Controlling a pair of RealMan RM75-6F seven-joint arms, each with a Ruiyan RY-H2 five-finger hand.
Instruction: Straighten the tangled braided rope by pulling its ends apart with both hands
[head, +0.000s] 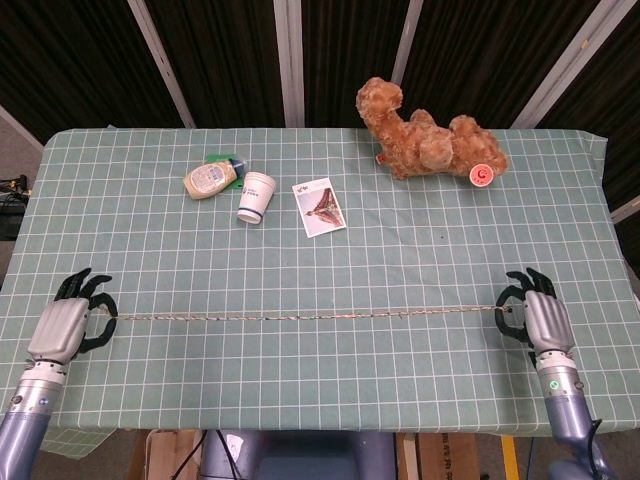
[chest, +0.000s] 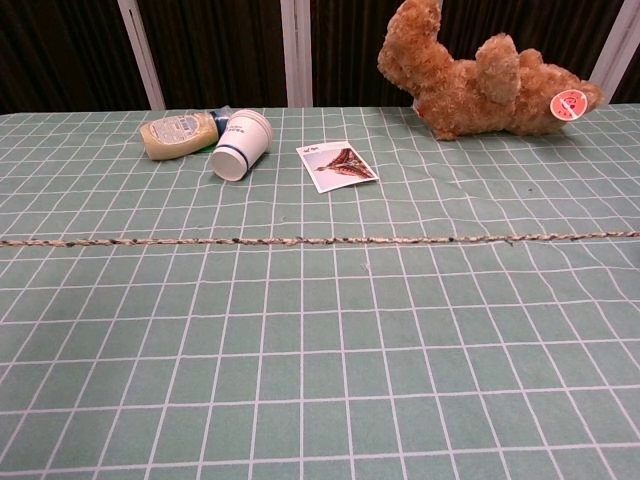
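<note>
Braided rope (head: 305, 316) stretched straight across the checked tablecloth (head: 400, 260), left hand (head: 68, 322) pinching one end, right hand (head: 535, 318) pinching the other, plush camel (head: 430, 140) lying behind

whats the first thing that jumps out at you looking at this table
A braided rope stretched in a straight line across the near part of the table, its ends held by the left hand and right hand. Next, the brown plush toy lying on its belly at the far right.
</note>
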